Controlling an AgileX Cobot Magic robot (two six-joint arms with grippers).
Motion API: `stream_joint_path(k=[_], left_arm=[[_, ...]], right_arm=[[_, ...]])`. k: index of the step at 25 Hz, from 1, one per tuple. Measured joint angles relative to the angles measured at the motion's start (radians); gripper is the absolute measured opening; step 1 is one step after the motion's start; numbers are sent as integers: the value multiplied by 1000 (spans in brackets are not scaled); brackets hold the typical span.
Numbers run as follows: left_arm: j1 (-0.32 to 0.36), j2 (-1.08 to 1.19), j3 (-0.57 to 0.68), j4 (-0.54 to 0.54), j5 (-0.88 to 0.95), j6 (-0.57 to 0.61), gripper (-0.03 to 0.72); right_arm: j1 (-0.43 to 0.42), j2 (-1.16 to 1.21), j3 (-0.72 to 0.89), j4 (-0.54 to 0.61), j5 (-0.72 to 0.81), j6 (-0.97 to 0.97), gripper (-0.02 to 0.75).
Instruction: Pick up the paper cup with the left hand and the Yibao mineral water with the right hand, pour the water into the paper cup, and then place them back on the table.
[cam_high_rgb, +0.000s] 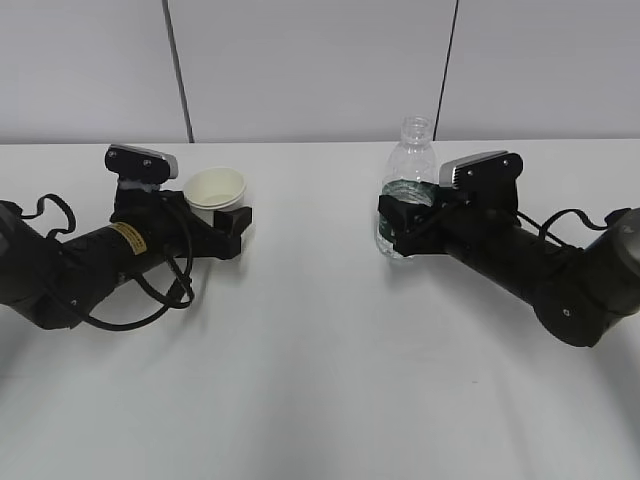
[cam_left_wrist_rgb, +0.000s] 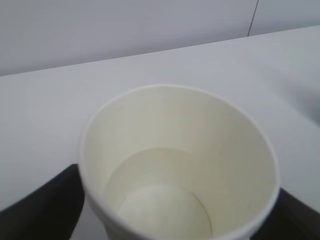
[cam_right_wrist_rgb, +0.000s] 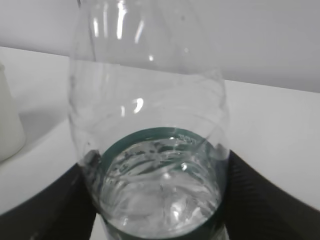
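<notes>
The paper cup (cam_high_rgb: 217, 190) stands upright at the left, between the fingers of my left gripper (cam_high_rgb: 222, 215), which is shut on its sides. In the left wrist view the cup (cam_left_wrist_rgb: 200, 130) fills the frame, with black fingers (cam_left_wrist_rgb: 40, 205) against both sides; a faint ring shows inside it. The Yibao mineral water (cam_high_rgb: 410, 160) stands upright and uncapped at the right. My right gripper (cam_high_rgb: 405, 215) is shut on it at the green label. The right wrist view shows the bottle (cam_right_wrist_rgb: 150, 100) with some water low inside and fingers (cam_right_wrist_rgb: 45, 205) pressing both sides.
The white table (cam_high_rgb: 320, 380) runs back to a grey panelled wall (cam_high_rgb: 320, 60). Both arms lie low on the table at its left and right sides. The cup also shows at the left edge of the right wrist view (cam_right_wrist_rgb: 7, 125).
</notes>
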Motion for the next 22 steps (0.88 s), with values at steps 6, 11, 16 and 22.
stream_joint_path(k=[6,11,16,22], left_arm=[[0,0,0,0,0,0,571],[0,0,0,0,0,0,569],[0,0,0,0,0,0,569],[0,0,0,0,0,0,569]], right_arm=[[0,0,0,2,-5,3,544],[0,0,0,2,16,3,584],[0,0,0,2,19,3,587],[0,0,-2,2,23,18,587]])
